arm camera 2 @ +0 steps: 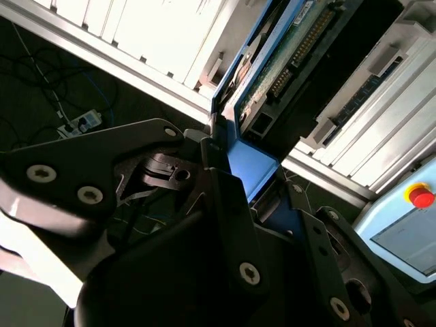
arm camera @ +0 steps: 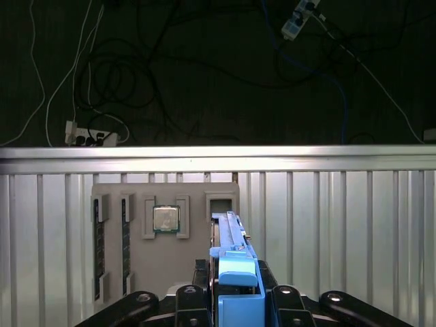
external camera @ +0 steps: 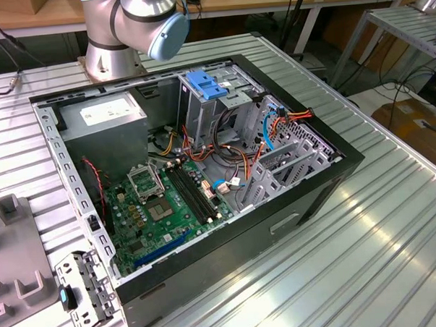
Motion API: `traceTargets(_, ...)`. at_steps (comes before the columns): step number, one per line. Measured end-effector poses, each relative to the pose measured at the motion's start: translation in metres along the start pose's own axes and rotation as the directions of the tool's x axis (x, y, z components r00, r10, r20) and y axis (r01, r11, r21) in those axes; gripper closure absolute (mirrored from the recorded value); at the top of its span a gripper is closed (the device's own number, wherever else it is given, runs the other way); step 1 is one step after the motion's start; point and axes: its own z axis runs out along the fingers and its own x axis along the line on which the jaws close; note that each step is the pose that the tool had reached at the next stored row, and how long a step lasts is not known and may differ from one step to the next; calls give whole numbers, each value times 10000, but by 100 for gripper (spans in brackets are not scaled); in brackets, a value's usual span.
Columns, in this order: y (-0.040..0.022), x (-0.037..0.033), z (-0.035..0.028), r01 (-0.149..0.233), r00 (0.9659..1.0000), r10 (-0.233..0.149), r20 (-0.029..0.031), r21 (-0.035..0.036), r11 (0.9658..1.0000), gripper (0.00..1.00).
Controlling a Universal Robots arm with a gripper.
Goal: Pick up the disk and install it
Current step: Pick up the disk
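I am in the pick-up step. My gripper [arm camera: 236, 289] is clenched on the blue end tab [arm camera 2: 251, 163] of the disk [arm camera: 229, 238], one finger on each side of it. The disk stands on edge and runs away from me over the grey parts tray [arm camera: 163, 266], near the processor chip [arm camera: 165, 219] seated there. I cannot tell whether it is free of the tray's slot.

In the exterior view the open computer case [external camera: 300, 214] lies in the middle, with my arm's base [external camera: 112, 56] at its 12 o'clock and the metal drive bays [external camera: 294, 156] toward its 3 o'clock side. As I judge it, installing calls for a straight lift off the tray. The carrier must then be held square to a bay and clear of the loose cables [external camera: 232, 152].
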Motion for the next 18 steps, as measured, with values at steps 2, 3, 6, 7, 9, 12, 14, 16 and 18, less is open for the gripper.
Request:
traceTargets(2,0,0,-10,0,10000,0,0,0,10000,63)
traceTargets(3,0,0,-15,0,10000,0,0,0,10000,63)
traceTargets(6,0,0,-47,0,10000,0,1,-2,10000,63)
traceTargets(7,0,0,-52,0,10000,0,0,-3,10000,63)
traceTargets(9,0,0,-65,0,10000,0,0,-4,10000,63)
traceTargets(12,0,-1,-85,0,10000,0,0,-6,10000,63)
traceTargets(14,0,-1,-101,0,10000,0,0,-8,10000,63)
traceTargets(16,0,-1,-116,0,10000,0,0,-9,10000,63)
traceTargets(18,0,-1,-132,0,10000,0,0,-11,10000,63)
